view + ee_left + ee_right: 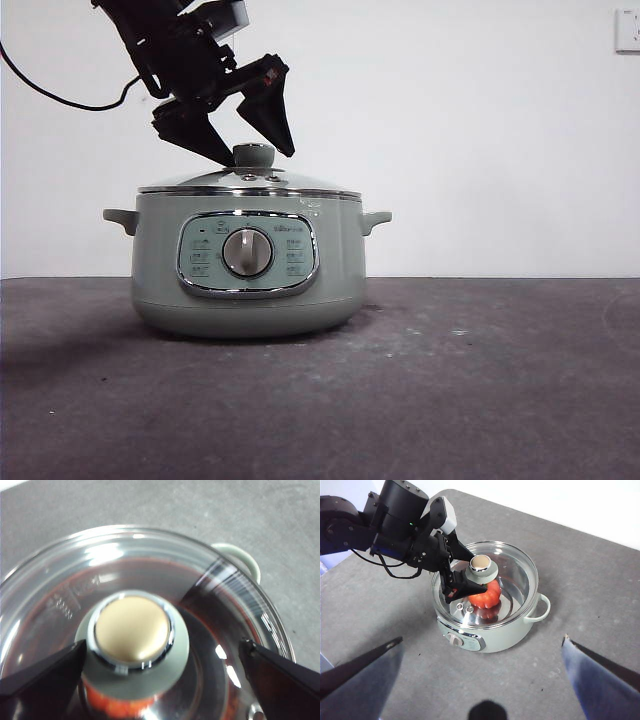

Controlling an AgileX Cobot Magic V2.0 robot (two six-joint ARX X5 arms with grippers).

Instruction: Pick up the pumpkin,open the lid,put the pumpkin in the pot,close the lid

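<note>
Sage-green pot (248,270) sits on the grey desk (480,390), control panel and silver dial (247,252) facing the low front camera, one small handle sticking out each side. The glass lid (250,184) is seated flat on the pot's rim, steel edge all the way round, green knob (254,154) on top.

The pumpkin (485,595) is inside the pot, under the lid. From the right wrist camera you can see it orange-red through the glass, sitting roughly below the knob. In the left wrist view only a sliver of orange peeks out past the knob's base.

Left hand (246,138) comes in from the upper left of the front view, dark and bulky, tilted down over the lid. Its jaws are spread wide, one on each side of the knob. Looking at the left wrist view, one jaw tip is right up against the knob's base and the other is well off to the far side, so it's straddling the knob, not clamped on it. Nothing in its grip.

Right hand (482,645) is high above the desk, well away from the pot, looking down on the whole scene. Jaws wide apart, holding nothing.
</note>
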